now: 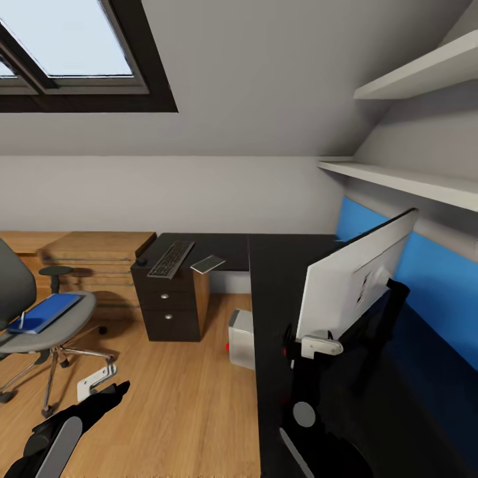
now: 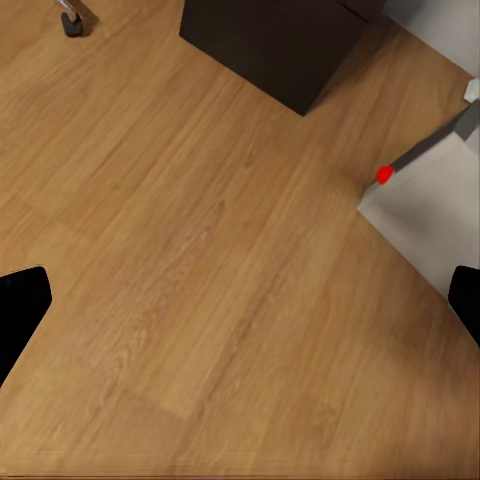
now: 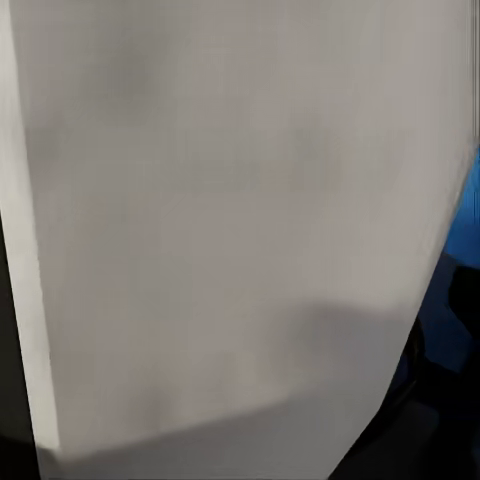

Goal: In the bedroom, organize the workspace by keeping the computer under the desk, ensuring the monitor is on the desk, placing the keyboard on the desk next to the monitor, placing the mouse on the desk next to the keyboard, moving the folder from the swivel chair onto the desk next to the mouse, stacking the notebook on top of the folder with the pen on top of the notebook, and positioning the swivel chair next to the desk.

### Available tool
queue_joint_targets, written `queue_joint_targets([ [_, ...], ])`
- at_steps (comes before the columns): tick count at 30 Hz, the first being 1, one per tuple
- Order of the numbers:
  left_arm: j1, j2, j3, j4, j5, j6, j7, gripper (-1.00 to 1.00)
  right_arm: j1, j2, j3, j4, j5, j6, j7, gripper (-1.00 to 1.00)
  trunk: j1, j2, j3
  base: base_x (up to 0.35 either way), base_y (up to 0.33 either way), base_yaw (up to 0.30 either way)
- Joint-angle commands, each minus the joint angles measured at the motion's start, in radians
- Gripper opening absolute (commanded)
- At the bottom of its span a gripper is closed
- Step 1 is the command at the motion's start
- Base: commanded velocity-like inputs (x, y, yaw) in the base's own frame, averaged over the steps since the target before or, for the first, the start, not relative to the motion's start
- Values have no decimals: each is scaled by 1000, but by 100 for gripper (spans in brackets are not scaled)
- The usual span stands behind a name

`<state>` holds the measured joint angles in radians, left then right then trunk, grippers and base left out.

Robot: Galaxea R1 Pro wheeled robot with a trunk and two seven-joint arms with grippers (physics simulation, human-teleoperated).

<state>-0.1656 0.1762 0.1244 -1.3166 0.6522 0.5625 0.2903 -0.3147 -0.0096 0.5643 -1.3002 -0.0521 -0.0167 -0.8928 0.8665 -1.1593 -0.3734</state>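
Two grippers: left gripper (image 2: pixel 240 300) hangs over bare floor with fingers spread wide, holding nothing; right gripper (image 1: pixel 317 345) is at the monitor's (image 1: pixel 352 279) white back — grip state can't be told. Monitor stands on the desk (image 1: pixel 265 292) at 3 o'clock; keyboard (image 1: pixel 170 259) and notebook (image 1: pixel 208 263) at 12, computer (image 1: pixel 241 338) beneath — folder (image 1: pixel 45 312) on swivel chair (image 1: pixel 40 332) at 9.

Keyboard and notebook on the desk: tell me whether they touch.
Apart. In the head view a strip of bare black desk shows between the keyboard and the notebook beside it.
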Motion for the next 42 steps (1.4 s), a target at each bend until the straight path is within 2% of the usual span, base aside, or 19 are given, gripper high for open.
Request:
queue_joint_targets([
  [1,-1,0,0,-2,11,4,9,100,-1,-1,3,-1,-6,-2,-6,100,0,-1,-1,-197,-121,0],
  [15,-1,0,0,-1,8,4,8,100,-1,-1,-2,-1,-6,-2,-6,100,0,-1,-1,-264,-188,0],
  [20,-1,0,0,-1,7,4,8,100,-1,-1,-20,-1,-6,-2,-5,100,0,-1,-1,-173,-298,0],
  [42,-1,0,0,-1,8,4,8,100,-1,-3,-23,-1,-6,-2,-5,100,0,-1,-1,-150,-274,0],
])
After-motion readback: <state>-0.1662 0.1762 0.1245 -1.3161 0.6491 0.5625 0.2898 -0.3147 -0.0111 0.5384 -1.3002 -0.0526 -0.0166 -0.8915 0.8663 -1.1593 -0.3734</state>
